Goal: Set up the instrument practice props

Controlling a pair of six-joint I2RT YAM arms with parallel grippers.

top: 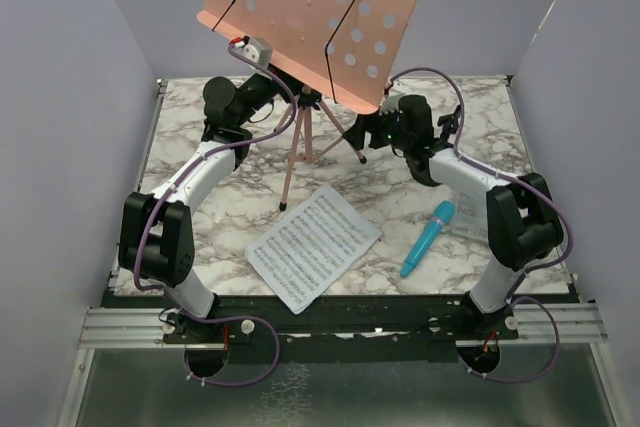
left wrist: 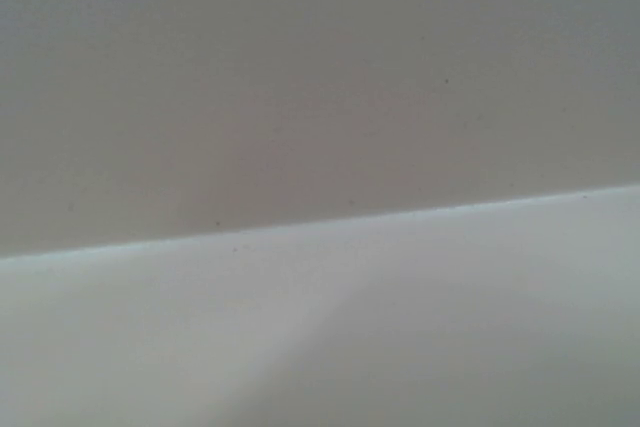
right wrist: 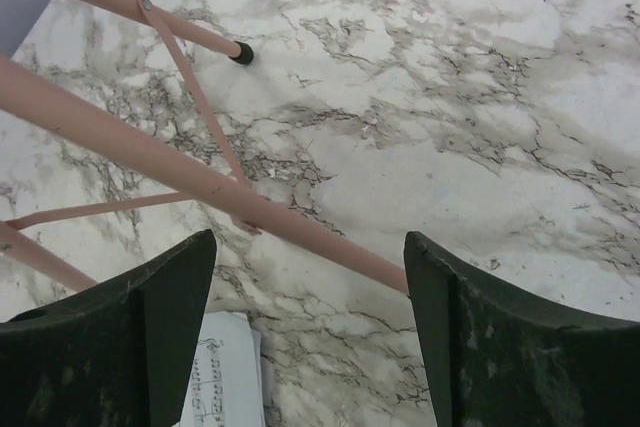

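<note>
Pink perforated tripod music stand (top: 320, 7) stands upright at the marble desk's (top: 470, 147) back. Right fingers (right wrist: 170, 327) gape open beside its leg. Left arm (top: 200, 172) reaches its stem, but whether that arm's fingers are closed I cannot tell. Next up, I reckon: the white sheet-music page (top: 313, 245) needs lifting onto it.

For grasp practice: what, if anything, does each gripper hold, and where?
Nothing in the right gripper, open near a stand leg; left gripper: cannot tell.

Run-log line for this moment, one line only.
music stand: upright | sheet music: flat on table | microphone: lying | right claw: open by tripod leg
</note>
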